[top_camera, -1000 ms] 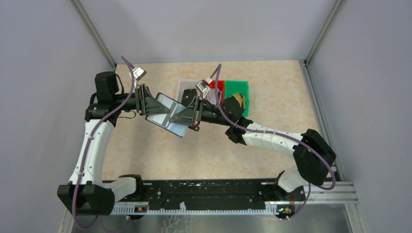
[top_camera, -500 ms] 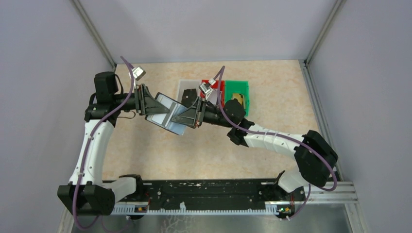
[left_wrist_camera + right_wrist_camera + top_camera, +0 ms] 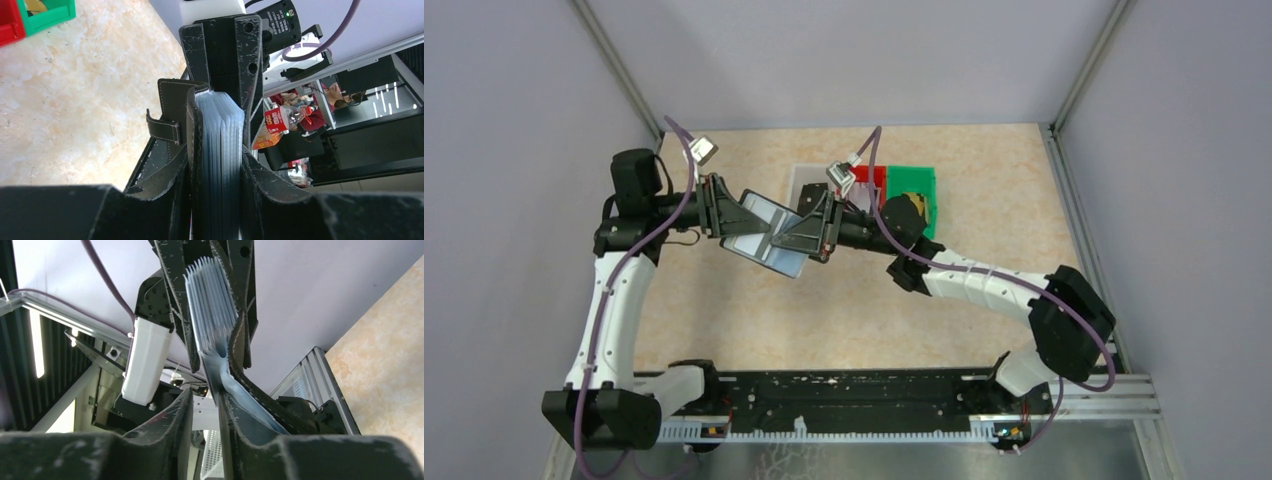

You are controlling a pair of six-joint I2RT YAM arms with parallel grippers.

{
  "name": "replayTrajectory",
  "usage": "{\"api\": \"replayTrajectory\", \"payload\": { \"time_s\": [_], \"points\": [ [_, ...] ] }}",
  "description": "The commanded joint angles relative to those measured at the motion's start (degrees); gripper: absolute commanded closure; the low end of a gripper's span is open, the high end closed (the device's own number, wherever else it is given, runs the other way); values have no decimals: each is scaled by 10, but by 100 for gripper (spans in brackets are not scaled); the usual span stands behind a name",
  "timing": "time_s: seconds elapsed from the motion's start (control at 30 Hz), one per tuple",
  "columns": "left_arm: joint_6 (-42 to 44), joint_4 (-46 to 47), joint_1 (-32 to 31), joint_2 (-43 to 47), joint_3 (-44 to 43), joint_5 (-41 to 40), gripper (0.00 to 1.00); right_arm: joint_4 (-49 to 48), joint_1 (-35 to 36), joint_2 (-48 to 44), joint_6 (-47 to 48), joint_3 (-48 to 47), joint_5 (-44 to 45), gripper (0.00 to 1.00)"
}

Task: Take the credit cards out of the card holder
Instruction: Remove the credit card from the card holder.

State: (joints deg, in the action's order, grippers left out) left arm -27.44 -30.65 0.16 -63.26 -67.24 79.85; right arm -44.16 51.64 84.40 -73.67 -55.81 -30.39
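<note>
In the last sec both arms hardly moved. The card holder point(image 3: 767, 240) stayed about where it was. It's up in the air betw. the two grippers, over the middle-left of the desk, not lying down. No card came out in that time, so I think this is just a tug or a better hold, and the real job isn't done yet. The L gripper point(image 3: 742, 214) is clenched on one end of the holder. Its wrist view shows one finger point(image 3: 150, 205) pressed on the black cover and the other on the pale blue leaves, w/ the strap tab point(image 3: 162, 131) sticking out at the side. The R gripper point(image 3: 802, 234) is at the other end, w/ one of the pale blue leaves point(image 3: 210, 295) betw. its fingers. A thin gap shows there, so can't tell if it's squeezing. Can't see any cards in the leaves. By the far edge, a gold thing point(image 3: 914, 206) lies in the green bin point(image 3: 912, 180), maybe a card.
</note>
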Motion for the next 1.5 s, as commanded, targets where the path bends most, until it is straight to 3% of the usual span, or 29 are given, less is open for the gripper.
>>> {"api": "replayTrajectory", "payload": {
  "time_s": [0.0, 0.17, 0.33, 0.47, 0.57, 0.67, 0.77, 1.2, 1.47],
  "points": [
    [-14, 7, -7, 26, 0, 45, 63, -9, -5, 29, -3, -40, 38, 79],
    [3, -6, -7, 30, -3, 8, 62, -6, -9, 37, -13, -45, 50, 100],
    [13, -27, -7, 21, 4, 14, 48, -25, -19, 30, -24, -27, 50, 100],
    [-6, -8, -7, 18, 4, 33, 43, -40, -21, 23, -29, -1, 50, 100],
    [-13, -2, -6, 17, 3, 45, 45, -48, -21, 18, -28, 11, 55, 100],
    [-31, 13, -6, 16, 8, 60, 55, -50, -22, 15, -27, 12, 55, 100],
    [-55, 40, -5, 20, 16, 74, 58, -51, -25, 11, -25, 15, 55, 100],
    [-121, 124, -5, 38, 34, 91, 45, -52, -30, -10, -19, 49, 65, 100],
    [-123, 127, -5, 34, 34, 93, 61, -45, -32, -19, -10, 57, 69, 100]
  ]
}}
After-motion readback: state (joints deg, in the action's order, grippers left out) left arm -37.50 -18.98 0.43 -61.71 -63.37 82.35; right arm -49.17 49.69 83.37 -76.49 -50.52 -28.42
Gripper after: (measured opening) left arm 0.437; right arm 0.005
